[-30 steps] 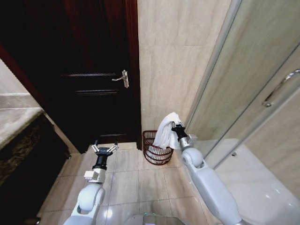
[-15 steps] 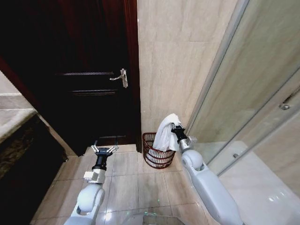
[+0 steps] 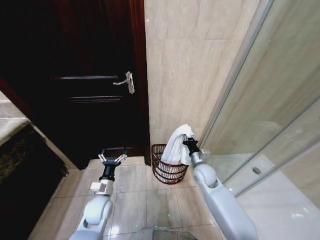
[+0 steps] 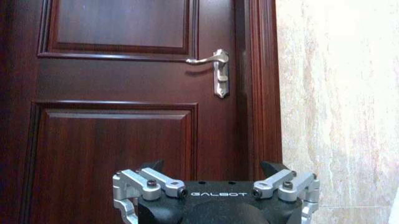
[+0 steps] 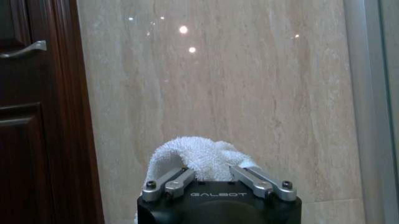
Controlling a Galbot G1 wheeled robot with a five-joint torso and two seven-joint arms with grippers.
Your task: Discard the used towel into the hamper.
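Note:
A white towel [image 3: 178, 145] hangs from my right gripper [image 3: 188, 141], which is shut on it and holds it just above the hamper [image 3: 167, 170]. The hamper is a dark reddish wire basket standing on the floor against the beige wall. The towel's lower end drapes over the basket's rim. In the right wrist view the towel [image 5: 198, 156] bulges out in front of my right gripper [image 5: 212, 175]. My left gripper [image 3: 111, 159] is held open above the floor tiles to the left of the hamper, facing the dark door, with nothing in it; it also shows as the left gripper [image 4: 215, 175] in its wrist view.
A dark wooden door [image 3: 85, 85] with a silver handle [image 3: 126, 81] fills the left. A glass shower screen [image 3: 265, 100] runs along the right. A dark counter edge [image 3: 20, 150] lies at the far left. Beige floor tiles [image 3: 135, 190] spread between my arms.
The whole view has shifted as the camera moved closer and turned. The towel and right gripper now sit nearer over the hamper. The left arm holds its pose.

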